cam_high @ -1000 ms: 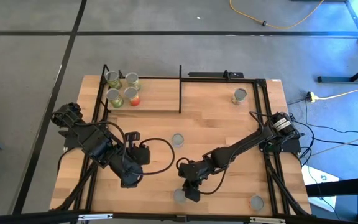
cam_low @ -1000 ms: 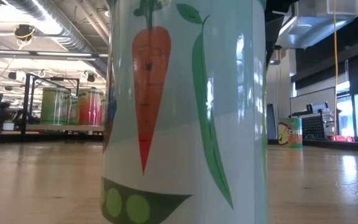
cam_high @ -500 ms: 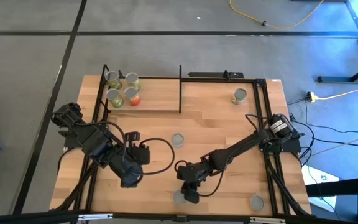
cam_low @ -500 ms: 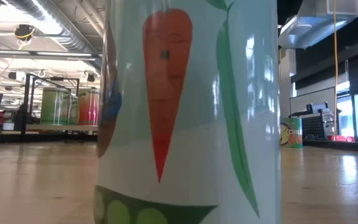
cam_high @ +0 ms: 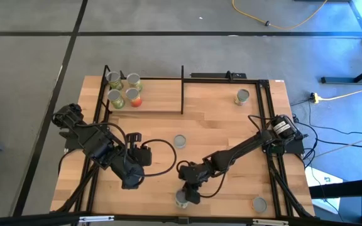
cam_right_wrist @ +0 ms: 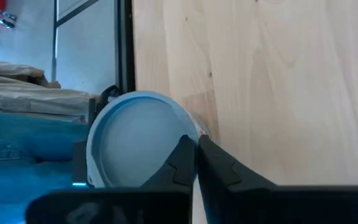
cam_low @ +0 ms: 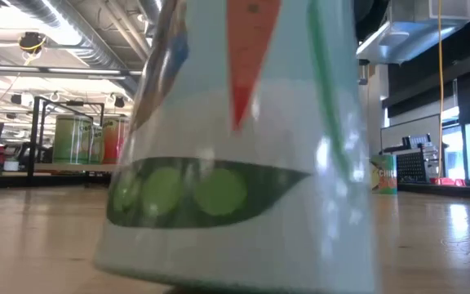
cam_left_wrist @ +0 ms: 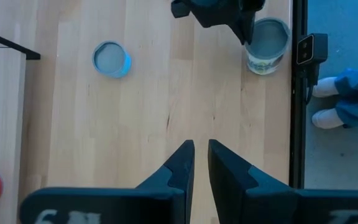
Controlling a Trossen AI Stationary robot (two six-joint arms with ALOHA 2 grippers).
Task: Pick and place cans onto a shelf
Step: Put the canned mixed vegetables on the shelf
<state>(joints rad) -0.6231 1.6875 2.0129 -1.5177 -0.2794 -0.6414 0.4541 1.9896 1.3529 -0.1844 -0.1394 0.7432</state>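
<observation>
No wording reads clearly; the near can [cam_low: 235, 147] shows carrot, green-bean and pea-pod pictures on its label.

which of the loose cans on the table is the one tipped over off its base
The pale vegetable-label can at the table's front edge, under the right gripper. It leans in the low view; the silver-topped cans at centre, back right and front right stand upright.

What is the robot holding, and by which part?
The right claw appears to pinch a tilted can by its top rim; the left claw holds nothing.
</observation>
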